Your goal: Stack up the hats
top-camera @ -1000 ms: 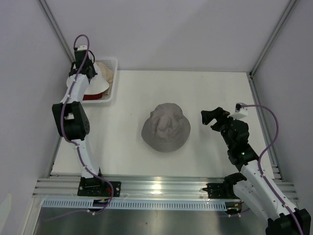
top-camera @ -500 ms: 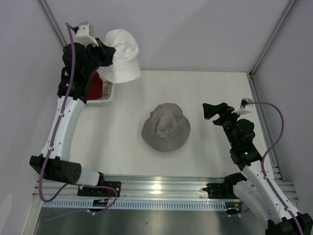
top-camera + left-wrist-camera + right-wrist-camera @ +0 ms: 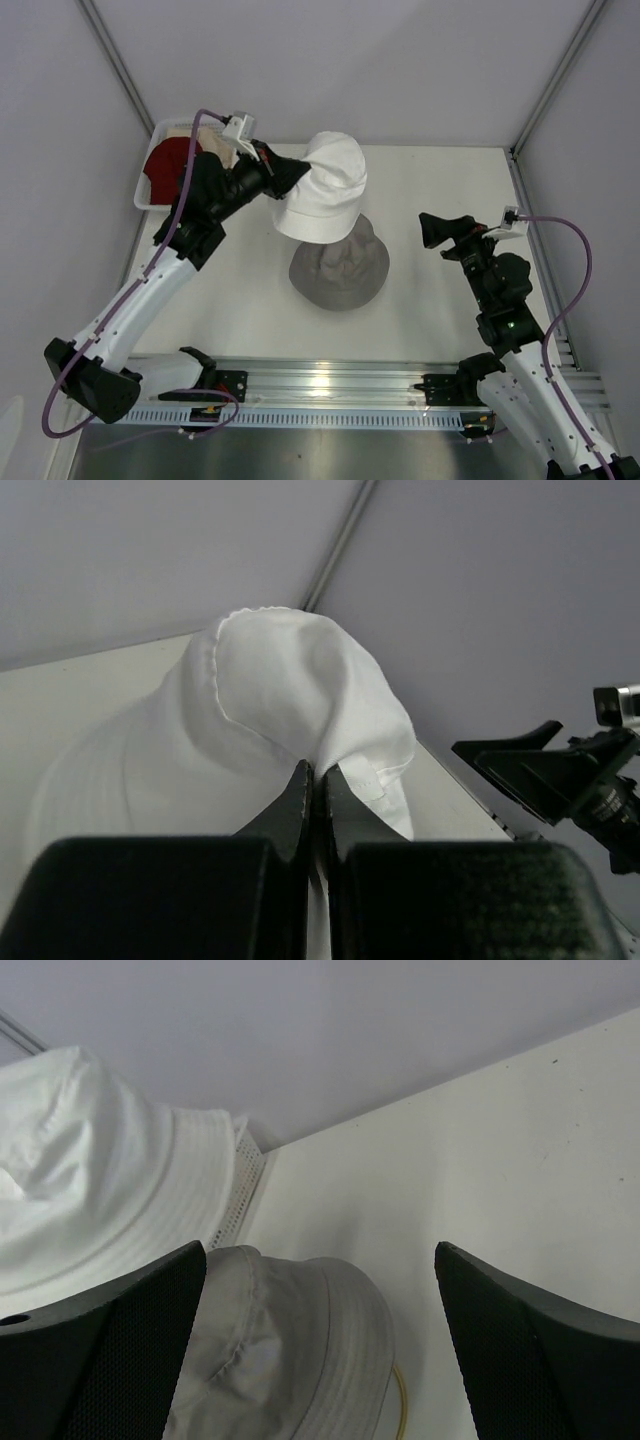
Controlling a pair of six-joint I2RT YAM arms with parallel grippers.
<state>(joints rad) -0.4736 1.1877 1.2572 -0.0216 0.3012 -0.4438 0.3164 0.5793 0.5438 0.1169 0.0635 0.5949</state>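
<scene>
Overhead, the left gripper is clamped on a small pinch of the white hat, which hangs above the rear edge of the grey hat lying on the table; dropped here, it would likely land skewed. The left arm stretches forward and rightward. From the left wrist, little cloth sits between the closed fingers, so it may slip. From the right wrist, the right gripper is spread wide, empty, facing both hats.

The white desk carries a grey hat lying brim-down near its middle, crown up and creased. A white mesh basket sits at the desk's far left corner, well apart from the grey hat, with a dark red hat inside it.
</scene>
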